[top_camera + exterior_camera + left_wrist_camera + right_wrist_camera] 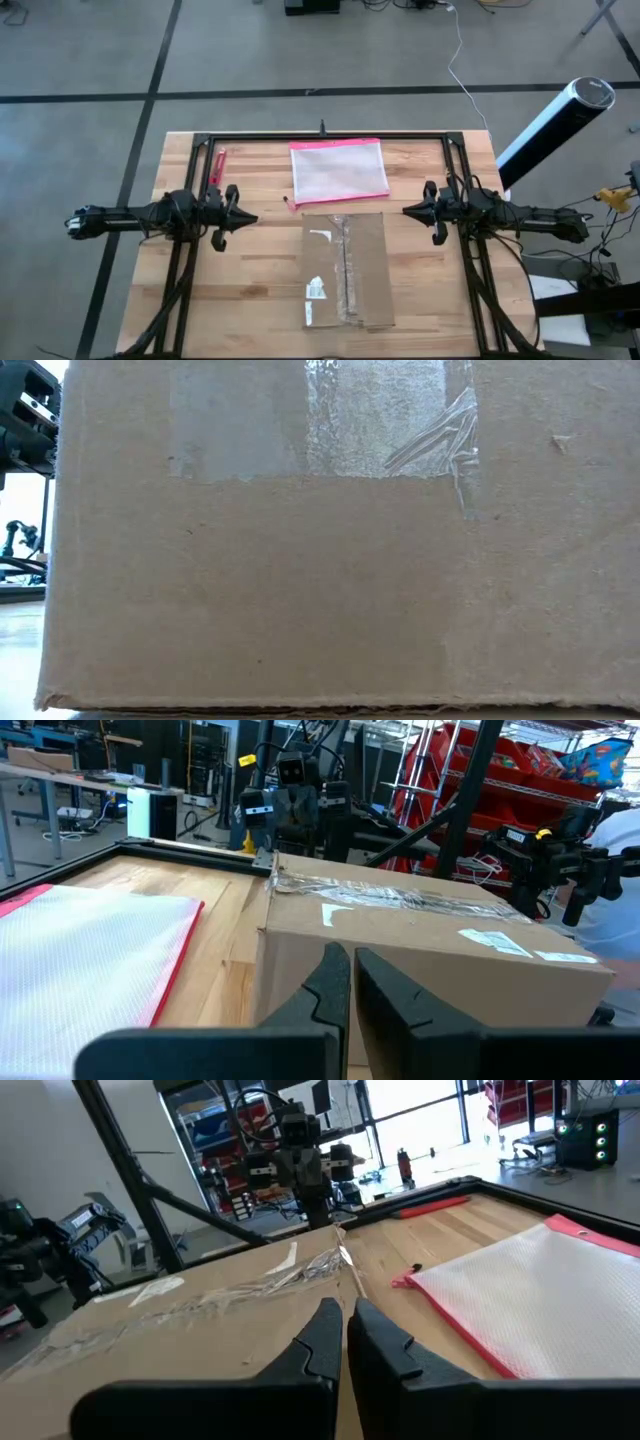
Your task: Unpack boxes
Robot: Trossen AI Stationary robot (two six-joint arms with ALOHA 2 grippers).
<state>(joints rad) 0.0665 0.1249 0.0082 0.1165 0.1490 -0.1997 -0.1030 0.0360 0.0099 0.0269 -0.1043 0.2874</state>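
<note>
Wooden table (250,290) holds one brown box (345,268), still taped, beside one pink pouch (338,171). Left gripper (244,217) and right gripper (412,210) hang pinched together, empty.

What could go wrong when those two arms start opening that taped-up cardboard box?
The box is sealed with clear tape along its seam, so the shut left gripper and right gripper may slip or tear the cardboard rather than lift a flap. Pushing could also slide the box into the pink-edged pouch lying close to it, or toward the table edge.
</note>
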